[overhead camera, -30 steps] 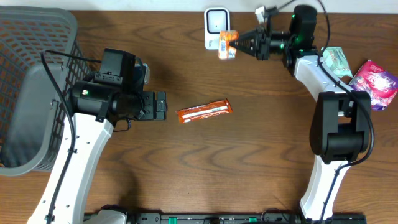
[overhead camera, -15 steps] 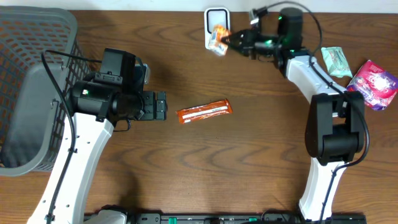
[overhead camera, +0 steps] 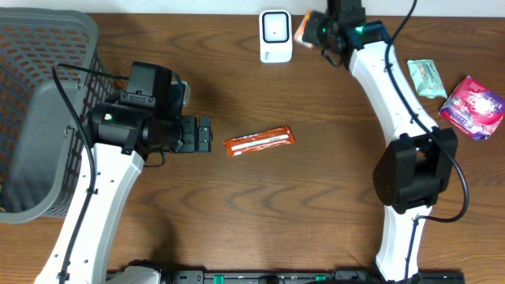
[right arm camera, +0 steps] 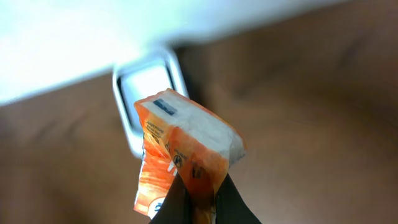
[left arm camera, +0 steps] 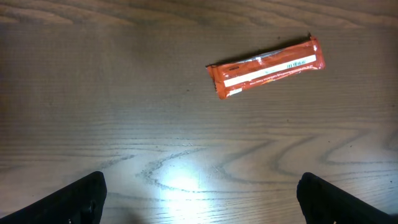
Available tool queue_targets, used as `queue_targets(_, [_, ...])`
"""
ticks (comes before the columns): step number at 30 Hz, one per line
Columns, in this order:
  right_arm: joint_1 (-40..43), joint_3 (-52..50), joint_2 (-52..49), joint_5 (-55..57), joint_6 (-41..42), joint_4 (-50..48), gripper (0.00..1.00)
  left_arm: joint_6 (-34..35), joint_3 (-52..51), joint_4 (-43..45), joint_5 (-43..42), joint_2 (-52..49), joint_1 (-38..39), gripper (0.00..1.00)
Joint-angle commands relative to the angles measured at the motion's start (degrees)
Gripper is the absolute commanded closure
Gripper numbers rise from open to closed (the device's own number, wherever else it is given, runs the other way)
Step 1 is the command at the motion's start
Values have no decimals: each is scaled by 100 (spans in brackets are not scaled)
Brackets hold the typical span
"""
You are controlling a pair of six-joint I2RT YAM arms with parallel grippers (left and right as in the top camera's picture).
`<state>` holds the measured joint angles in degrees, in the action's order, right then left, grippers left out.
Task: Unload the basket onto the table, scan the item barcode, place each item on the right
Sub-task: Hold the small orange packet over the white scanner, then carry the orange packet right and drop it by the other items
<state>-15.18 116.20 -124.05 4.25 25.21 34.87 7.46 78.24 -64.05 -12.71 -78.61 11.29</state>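
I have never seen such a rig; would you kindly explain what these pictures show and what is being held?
These are two robot arms at a wooden table, each with a two-finger gripper. One picture looks down from above; the other two come from wrist cameras. On the table lie an orange snack bar, a green packet and a pink packet; a grey wire basket stands at the left. The left gripper is open and empty near the bar. The right gripper pinches a small orange-and-white packet beside a white device, likely the barcode scanner.
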Motion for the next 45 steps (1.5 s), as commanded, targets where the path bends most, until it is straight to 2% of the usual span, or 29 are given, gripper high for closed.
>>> queue_targets(1, [-463, 101, -35, 2020, -1628, -546, 99, 7, -7, 2, 57, 2, -24, 2])
queue_targets(3, [-732, 101, -223, 2461, -2337, -1071, 98, 7, -7, 2, 55, 2, -24, 2])
queue_targets(7, [-1056, 101, -538, 2857, -2802, -1639, 98, 7, -7, 2, 57, 2, -24, 2])
queue_targets(17, [-1126, 114, -1067, 3060, -2581, -1956, 94, 7, -7, 2, 55, 2, -24, 2])
queue_targets(20, [-1036, 328, -981, 3685, -2457, -1908, 95, 7, -7, 2, 55, 2, -24, 2])
queue_targets(24, [-654, 455, -748, 5510, -2361, -1526, 99, 7, -7, 2, 55, 2, -24, 2])
queue_targets(26, [-389, 455, -728, 5965, -2358, -1237, 99, 7, -7, 2, 55, 2, -24, 2])
queue_targets(29, [111, 455, -730, 5908, -2227, -275, 99, 7, -7, 2, 57, 2, -24, 2])
queue_targets(31, [662, 455, -730, 5716, -1567, 669, 99, 7, -7, 2, 55, 2, -24, 2])
queue_targets(33, [1043, 452, -730, 5348, -1198, 1189, 99, 7, -7, 2, 57, 2, -24, 2])
queue_targets(34, [1351, 450, -730, 4795, -1060, 1493, 98, 7, -7, 2, 55, 2, -24, 2])
queue_targets(39, [2232, 448, -730, 2837, -1058, 2031, 77, 7, -7, 2, 55, 2, -24, 2])
queue_targets(43, [2649, 448, -730, 2494, -822, 2273, 59, 7, -7, 2, 55, 2, -24, 2])
queue_targets(44, [2719, 446, -730, 2465, -804, 2354, 44, 7, -7, 2, 55, 2, -24, 2])
queue_targets(45, [2726, 446, -730, 2439, -804, 2391, 38, 7, -7, 2, 55, 2, -24, 2])
